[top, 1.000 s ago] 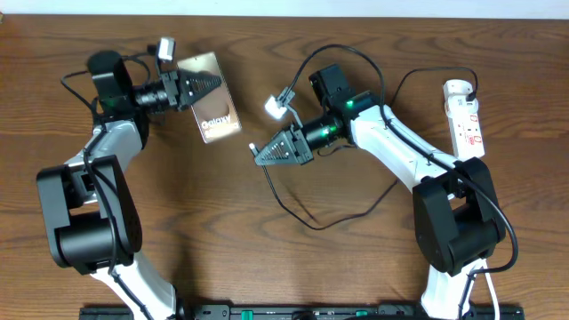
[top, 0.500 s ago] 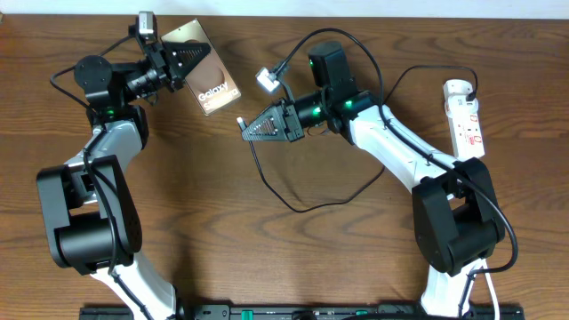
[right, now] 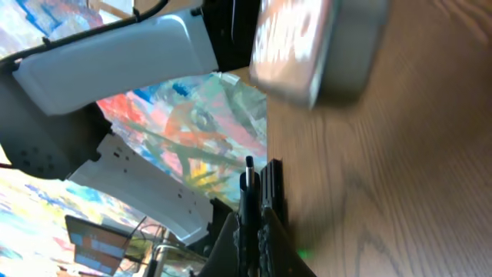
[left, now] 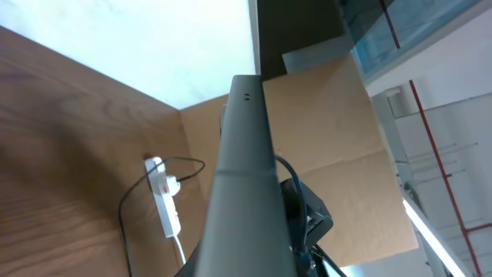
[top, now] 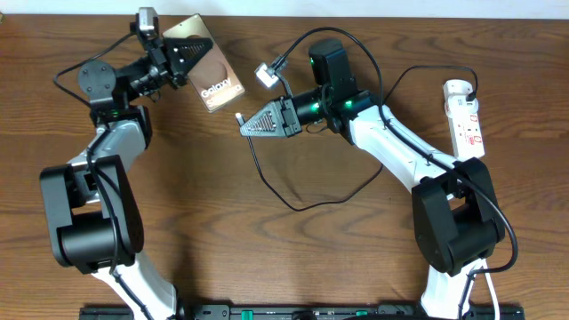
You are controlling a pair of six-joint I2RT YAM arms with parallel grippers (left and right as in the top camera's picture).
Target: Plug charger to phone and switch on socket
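My left gripper (top: pixel 188 52) is shut on the top end of the phone (top: pixel 218 84), a brown-grey slab with white "Galaxy" lettering, held tilted above the table at the far left. In the left wrist view the phone (left: pixel 246 169) shows edge-on. My right gripper (top: pixel 246 127) is shut on the plug end of the charger (top: pixel 302 206), a thin black cable looping over the table. The plug tip points at the phone's lower end, a short gap away. In the right wrist view the plug (right: pixel 250 181) sticks out of the jaws (right: pixel 256 223) below the blurred phone (right: pixel 315 46). The socket (top: pixel 466 116) lies at the far right.
The charger cable runs from the loop up to the white power strip, which also shows in the left wrist view (left: pixel 163 201). Both arm bases stand at the table's front edge. A cardboard panel (left: pixel 338 146) stands beyond the table.
My right gripper has moved up and left with the plug, closing on the phone. My left gripper has lifted and turned the phone toward the back left.
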